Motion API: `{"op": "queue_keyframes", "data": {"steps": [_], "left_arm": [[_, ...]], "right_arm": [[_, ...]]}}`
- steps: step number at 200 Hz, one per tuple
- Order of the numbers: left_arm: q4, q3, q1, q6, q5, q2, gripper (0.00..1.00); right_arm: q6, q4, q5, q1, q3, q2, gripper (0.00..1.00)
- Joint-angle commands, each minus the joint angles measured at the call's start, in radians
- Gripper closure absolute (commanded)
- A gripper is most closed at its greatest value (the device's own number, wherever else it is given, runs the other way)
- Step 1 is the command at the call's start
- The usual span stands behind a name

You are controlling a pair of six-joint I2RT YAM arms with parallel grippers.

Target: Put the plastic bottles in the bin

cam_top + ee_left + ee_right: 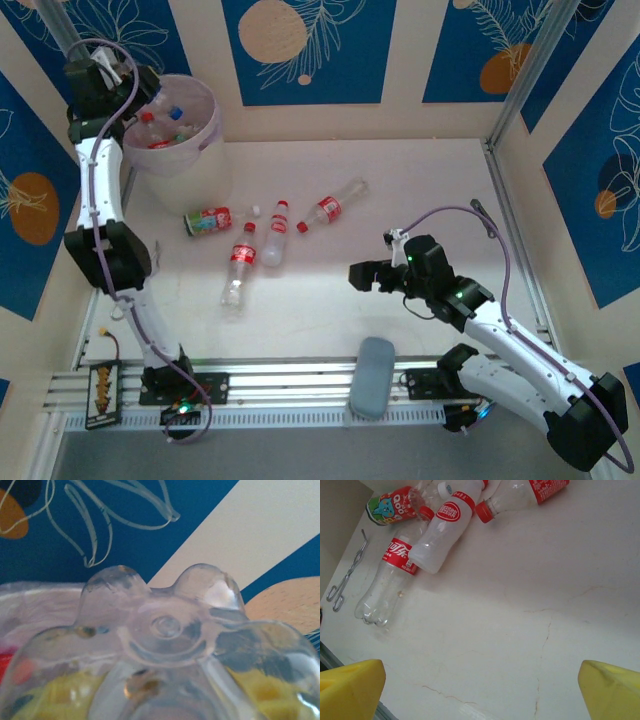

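Your pale table (430, 180) carries the bin (190, 155) in its far left corner, with several bottles inside (158, 128). The grey-blue pad (373, 375) lies on the near rail. Your left gripper (167, 696) is at the bin's rim, clamped on a clear bottle (167, 627) whose base faces its camera. Your right gripper (365, 276) hangs over bare table with its jaws wide apart, well right of four bottles lying close together mid-table: green-and-red (208, 220), red-labelled (242, 262), whitish (276, 235) and long clear (335, 205). Metal forceps (347, 575) lie just beside them.
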Motion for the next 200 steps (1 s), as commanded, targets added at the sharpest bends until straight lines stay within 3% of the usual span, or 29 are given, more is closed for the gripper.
{"op": "queue_keyframes", "data": {"steps": [1, 93, 111, 139, 166, 200], "left_arm": [[-0.095, 0.042, -0.008, 0.097, -0.03, 0.034, 1.0], [-0.206, 0.045, -0.022, 0.219, -0.02, 0.136, 1.0], [-0.208, 0.046, -0.027, 0.224, -0.019, 0.142, 0.58], [-0.201, 0.045, -0.028, 0.225, -0.009, 0.141, 0.29], [-0.202, 0.045, -0.028, 0.228, -0.006, 0.132, 0.09], [-0.201, 0.045, -0.03, 0.236, 0.003, 0.108, 0.01]], "right_arm": [[0.013, -0.014, 0.019, 0.0, -0.008, -0.01, 0.01], [0.006, -0.035, 0.058, -0.006, -0.019, -0.04, 0.01], [0.004, -0.034, 0.058, -0.009, -0.016, -0.037, 0.01], [0.005, -0.033, 0.057, -0.012, -0.016, -0.035, 0.01], [0.006, -0.029, 0.055, -0.013, -0.014, -0.029, 0.01], [0.002, -0.043, 0.06, -0.014, -0.006, -0.029, 0.01]]}}
